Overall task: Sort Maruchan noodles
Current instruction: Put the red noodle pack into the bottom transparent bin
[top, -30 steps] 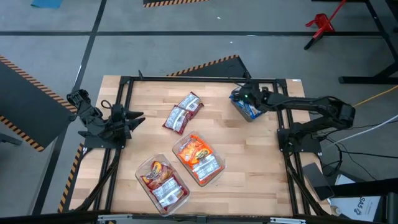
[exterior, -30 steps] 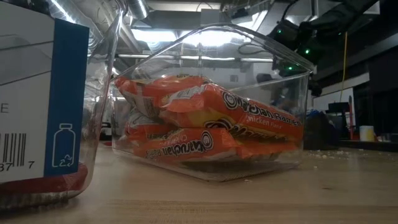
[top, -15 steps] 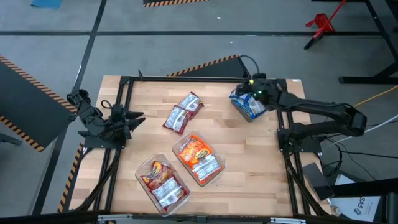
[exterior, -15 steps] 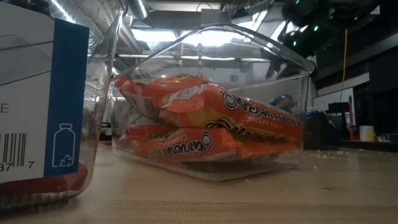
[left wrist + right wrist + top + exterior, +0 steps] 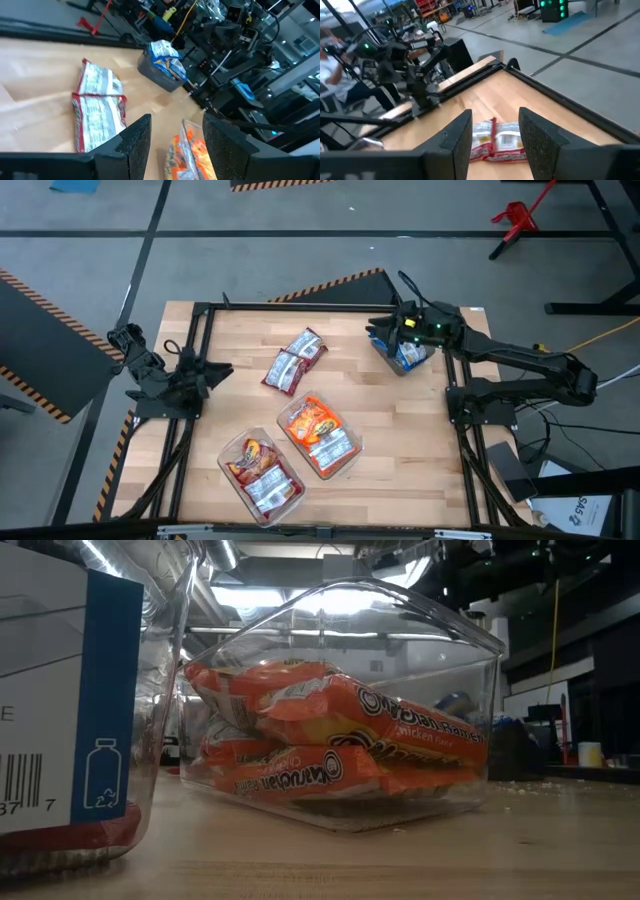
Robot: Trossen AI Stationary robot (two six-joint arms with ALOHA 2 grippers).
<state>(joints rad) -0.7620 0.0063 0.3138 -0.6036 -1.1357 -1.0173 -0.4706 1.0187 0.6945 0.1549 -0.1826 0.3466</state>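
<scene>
We see the right gripper (image 5: 392, 330) reaching over the far right part of the wooden table (image 5: 400, 420), directly above the dark grey tub (image 5: 400, 356) that holds the blue noodle packets (image 5: 408, 354); in its own wrist view its two fingers (image 5: 455, 142) stand apart with nothing between them, so this claw is open and empty. The left gripper (image 5: 222, 370) waits at the left edge of the table, and its wrist view shows its fingers (image 5: 137, 145) likewise spread and holding nothing. Between the two arms, toward the far middle of the table, the red-and-white packets (image 5: 294, 361) lie loose on the wood, two of them side by side and touching, outside any container. Nearer to us, a clear tub (image 5: 322, 436) in the middle holds the orange packets (image 5: 316, 424), stacked flat as the low view shows (image 5: 340, 740). Just to its left and nearer still, a second clear tub (image 5: 262, 477) holds more red-and-white packets (image 5: 256, 465). In the low view that second tub's label (image 5: 70, 690) fills the left side, close to the camera.
</scene>
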